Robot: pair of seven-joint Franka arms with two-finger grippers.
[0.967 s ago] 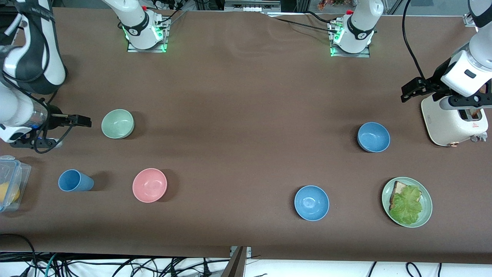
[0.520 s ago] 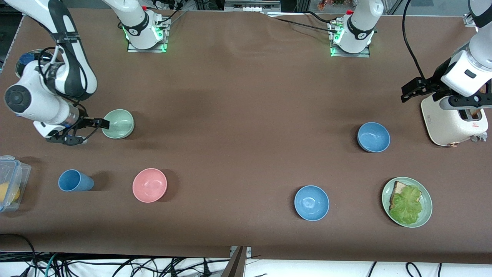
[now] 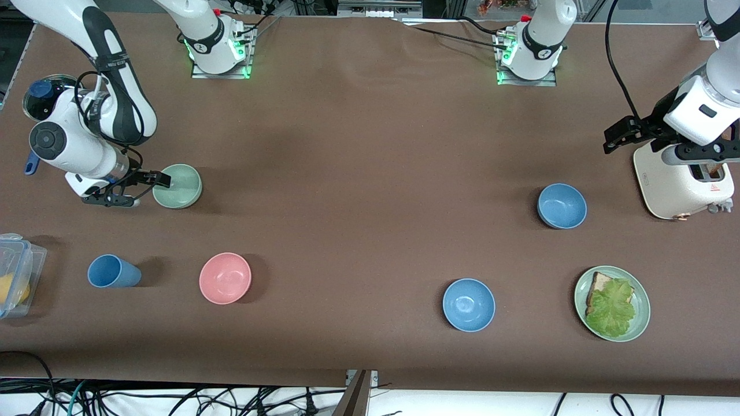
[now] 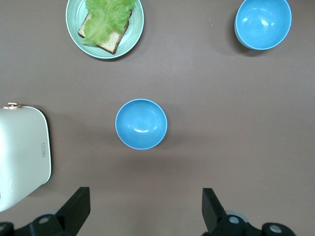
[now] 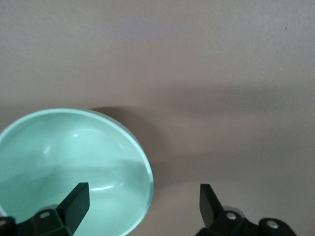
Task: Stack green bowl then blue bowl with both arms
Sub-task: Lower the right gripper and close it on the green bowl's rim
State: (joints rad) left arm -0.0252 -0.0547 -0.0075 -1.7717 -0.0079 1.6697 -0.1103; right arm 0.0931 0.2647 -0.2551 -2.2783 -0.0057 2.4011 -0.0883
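Observation:
The pale green bowl [image 3: 179, 188] stands upright toward the right arm's end of the table. My right gripper [image 3: 163, 180] is open at its rim. In the right wrist view one finger [image 5: 74, 204] is over the inside of the green bowl [image 5: 69, 162] and the other is outside, so my right gripper [image 5: 142, 206] straddles the rim. Two blue bowls [image 3: 562, 205] [image 3: 469, 304] sit toward the left arm's end. My left gripper [image 3: 616, 137] hangs open beside the toaster and waits. The left wrist view shows my left gripper [image 4: 145, 209] above bare table, a little way from a blue bowl [image 4: 141, 124].
A pink bowl [image 3: 225, 278] and a blue cup [image 3: 113, 271] lie nearer the front camera than the green bowl. A clear plastic box [image 3: 14, 277] sits at the table's edge. A white toaster [image 3: 682, 182] and a green plate [image 3: 643, 306] with bread and lettuce are at the left arm's end.
My right arm has swung in toward the green bowl, bringing its open gripper from beside the bowl onto its rim. The left arm and all bowls have stayed put.

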